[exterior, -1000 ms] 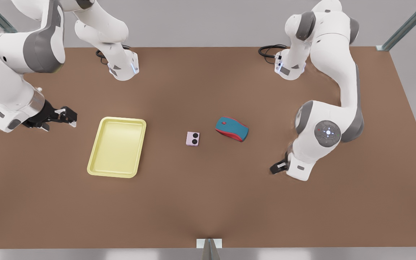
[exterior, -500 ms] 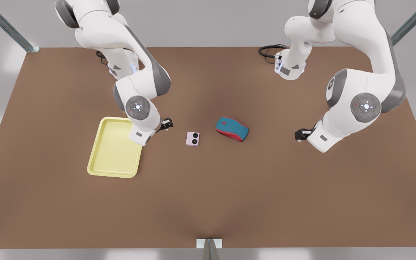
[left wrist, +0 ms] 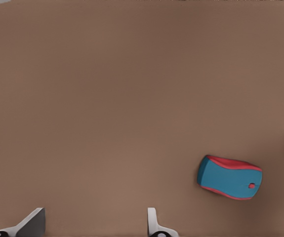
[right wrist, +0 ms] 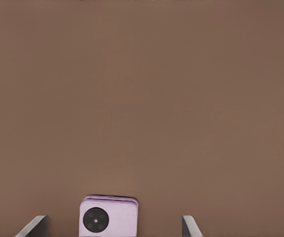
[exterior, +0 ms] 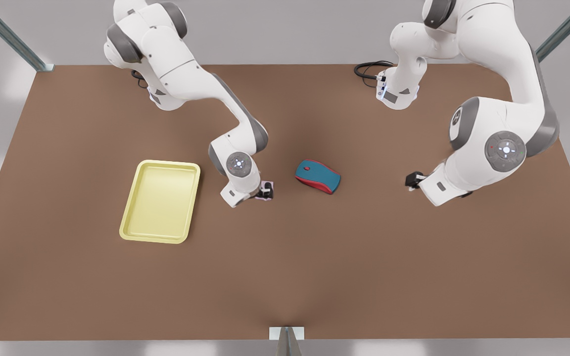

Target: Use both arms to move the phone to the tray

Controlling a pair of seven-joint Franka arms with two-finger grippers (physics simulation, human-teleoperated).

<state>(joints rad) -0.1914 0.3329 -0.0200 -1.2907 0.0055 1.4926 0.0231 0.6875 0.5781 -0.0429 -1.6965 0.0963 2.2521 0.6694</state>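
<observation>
1. Right gripper point(exterior: 266, 192) sits right over the phone point(right wrist: 108, 216), low to the desk point(exterior: 285, 277). In the right wrist view its fingers point(right wrist: 33, 226) stand apart, one on each side of the pale pink device, not yet clamped. Contact cannot be told from here.
2. Left gripper point(exterior: 412, 181) hangs well above the desk toward the front view's right, well apart from the phone. Its fingers point(left wrist: 152, 223) are spread with nothing between them. This arm waits.
3. Phone lies flat on the desk, between the tray point(exterior: 131, 225) and the computer mouse point(exterior: 317, 176). It is not in the tray yet.
4. Step in hand, as I judge it: the grasp approach on the phone by the right arm; the transfer has not started.
5. Next move probably calls for closing the fingers on the phone's two edges, lifting it, then carrying it toward the front view's left to the tray. The phone is thin, so the fingers likely need to be down at desk level to catch it.
6. Counts: one phone, one tray, one mouse, two arms, two grippers.
</observation>
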